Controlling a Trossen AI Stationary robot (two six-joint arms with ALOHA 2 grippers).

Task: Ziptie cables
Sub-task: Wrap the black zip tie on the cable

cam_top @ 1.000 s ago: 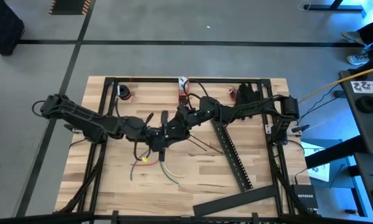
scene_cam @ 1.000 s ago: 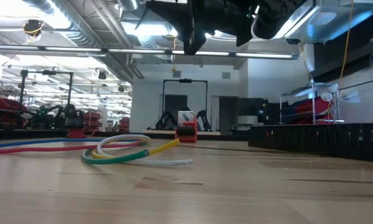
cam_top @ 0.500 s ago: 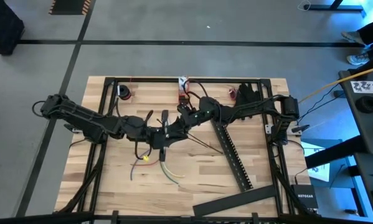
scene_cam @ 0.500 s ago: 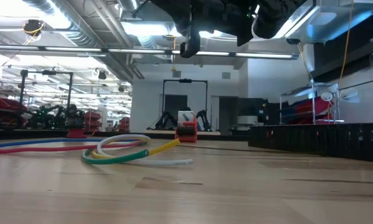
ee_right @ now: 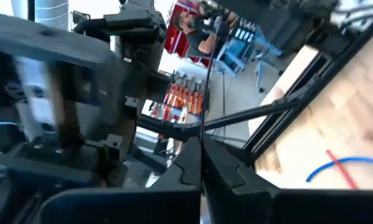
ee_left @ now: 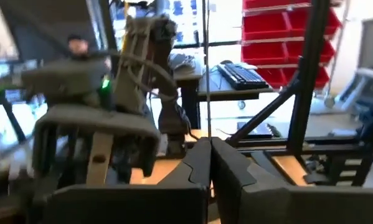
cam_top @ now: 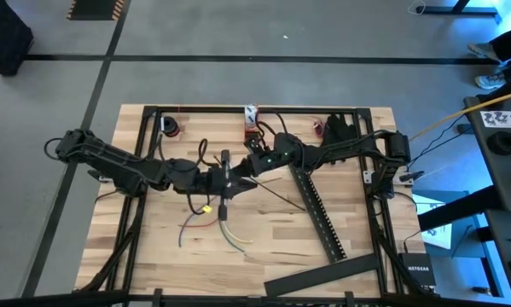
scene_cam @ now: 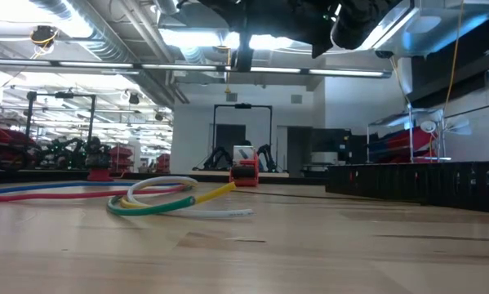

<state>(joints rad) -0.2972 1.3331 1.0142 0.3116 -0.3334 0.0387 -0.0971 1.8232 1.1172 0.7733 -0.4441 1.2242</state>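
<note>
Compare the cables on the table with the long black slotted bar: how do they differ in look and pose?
The cables are thin, coloured and curved, lying in a loose bunch in front of the grippers; the slotted bar is black, straight and stiff, running diagonally on the table's right half. The cables spread in several directions; the bar is one piece. Both lie flat on the wooden table.

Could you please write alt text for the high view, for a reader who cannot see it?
Seen from above, the left gripper and right gripper meet over the middle of a wooden table, jaws shut. Loose coloured cables lie on the wood just below them, and a long black slotted bar runs diagonally to the right.
</note>
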